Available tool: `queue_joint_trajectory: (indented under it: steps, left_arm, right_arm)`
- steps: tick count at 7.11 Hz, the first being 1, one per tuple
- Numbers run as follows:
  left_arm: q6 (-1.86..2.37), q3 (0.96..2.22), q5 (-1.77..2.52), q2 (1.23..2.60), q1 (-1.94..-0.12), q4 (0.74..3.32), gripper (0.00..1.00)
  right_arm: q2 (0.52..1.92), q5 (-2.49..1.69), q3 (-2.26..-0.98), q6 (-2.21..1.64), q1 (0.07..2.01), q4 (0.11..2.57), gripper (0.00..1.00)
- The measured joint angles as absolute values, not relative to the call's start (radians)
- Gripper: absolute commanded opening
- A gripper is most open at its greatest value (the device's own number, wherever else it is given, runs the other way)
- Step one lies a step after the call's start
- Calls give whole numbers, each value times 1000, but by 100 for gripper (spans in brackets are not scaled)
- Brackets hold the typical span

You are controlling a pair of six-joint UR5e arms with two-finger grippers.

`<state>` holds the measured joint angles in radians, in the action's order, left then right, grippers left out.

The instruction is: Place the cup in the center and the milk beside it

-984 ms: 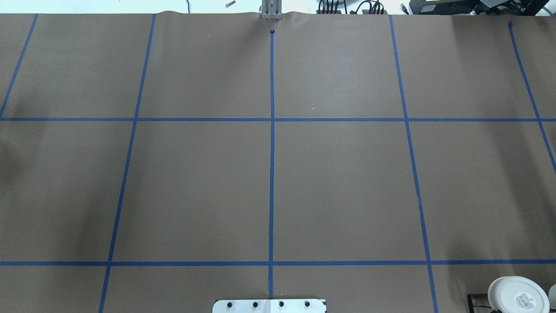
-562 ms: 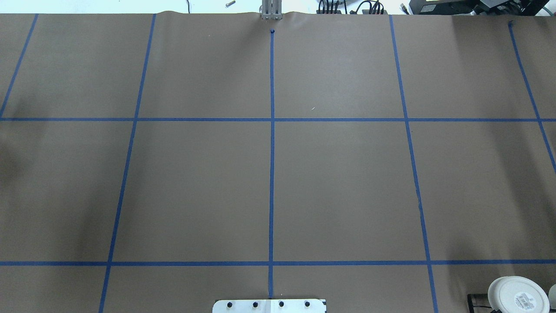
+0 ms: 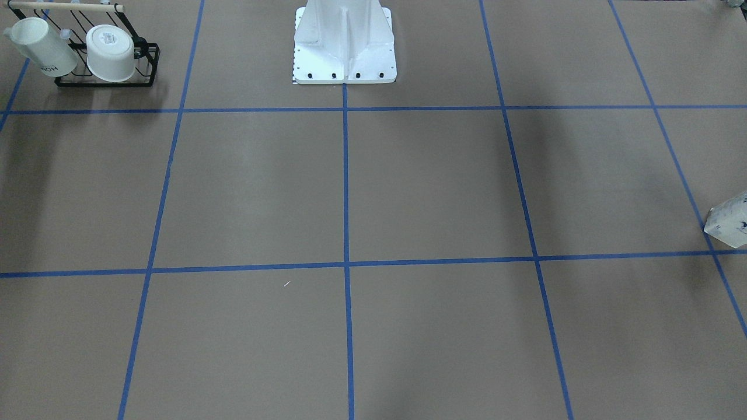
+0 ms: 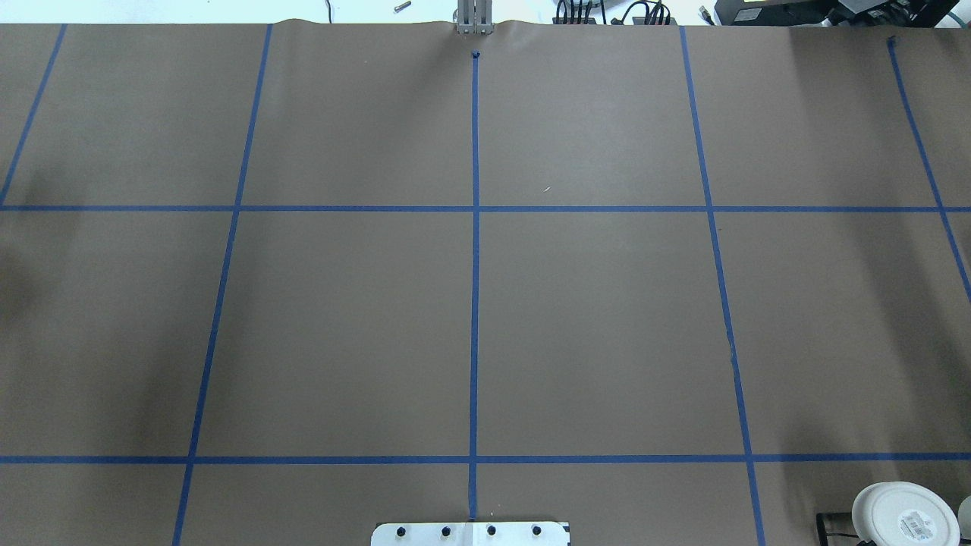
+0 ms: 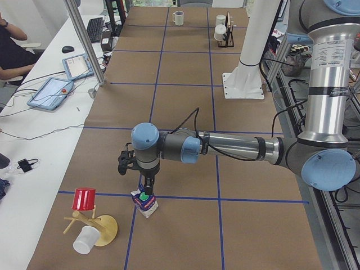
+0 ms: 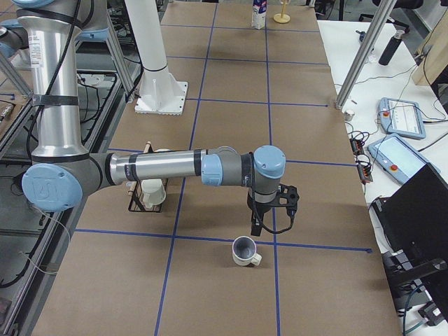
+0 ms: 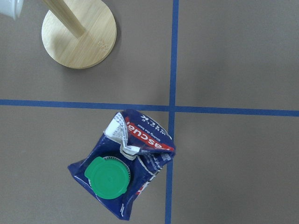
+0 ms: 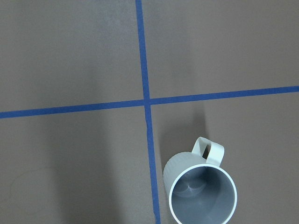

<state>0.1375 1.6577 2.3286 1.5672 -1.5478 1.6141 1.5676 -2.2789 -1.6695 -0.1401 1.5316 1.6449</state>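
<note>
The cup (image 8: 202,196), a small white mug with a grey inside, stands upright beside a tape crossing at the table's right end. It also shows in the exterior right view (image 6: 245,250). My right gripper (image 6: 257,229) hangs just above and behind it; I cannot tell if it is open. The milk (image 7: 124,177), a dented blue and white carton with a green cap, stands on a tape line at the left end. It also shows in the exterior left view (image 5: 146,202). My left gripper (image 5: 147,188) hangs right over its cap; I cannot tell if it is open.
A black rack (image 3: 105,80) holds a taller lettered cup (image 3: 44,49) and a wider cup (image 3: 111,52) near the robot's right. A wooden stand (image 5: 104,230) with a red cup (image 5: 84,198) stands by the milk. The white robot base (image 3: 344,46) is at the near edge.
</note>
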Motion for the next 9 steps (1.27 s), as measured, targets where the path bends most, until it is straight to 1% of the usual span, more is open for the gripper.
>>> queue_joint_trajectory:
  steps: [2,4,9]
  left_arm:
    - [138,1661,2329,1569,-1548,1615,98]
    - [138,1664,2329,1573,-1548,1616,98]
    - [137,1667,2330,1577,-1548,1620,98]
  right_arm:
    - [1614,-2228,-1602,-16,1522,1526,100]
    - [1603,-2227,-1488,39,1523,1449,100]
    - [1541,-2272,-1351,1,1520,1436,100]
